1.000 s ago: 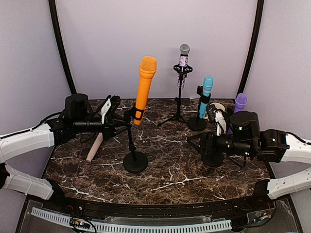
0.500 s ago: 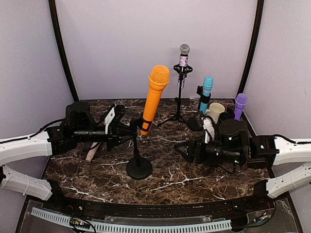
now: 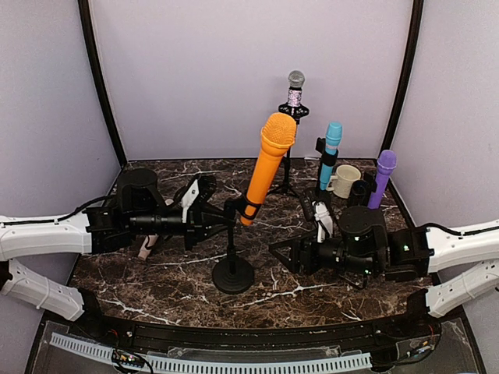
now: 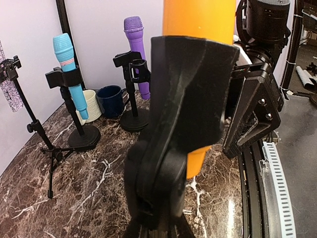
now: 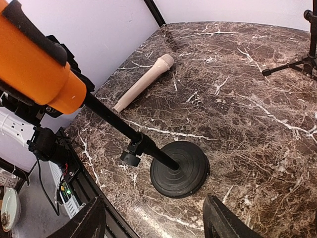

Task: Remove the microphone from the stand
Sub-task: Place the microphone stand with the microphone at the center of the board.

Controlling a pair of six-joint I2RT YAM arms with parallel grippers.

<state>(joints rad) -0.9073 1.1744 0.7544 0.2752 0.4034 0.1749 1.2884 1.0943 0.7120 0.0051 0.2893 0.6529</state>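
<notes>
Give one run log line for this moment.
left claw: shut on stand | right claw: open, near stand | orange microphone: on stand

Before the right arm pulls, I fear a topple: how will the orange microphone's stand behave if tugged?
Likely tippy: the orange microphone sits high on an upright stand with a small base. The left gripper, shut on the stand, should steady it. The glossy table may let it slide.

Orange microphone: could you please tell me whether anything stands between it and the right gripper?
Nothing visible does. The right gripper is open, raised beside the stand; the orange microphone sits clipped above it. The left gripper is shut on the stand from the opposite side.
</notes>
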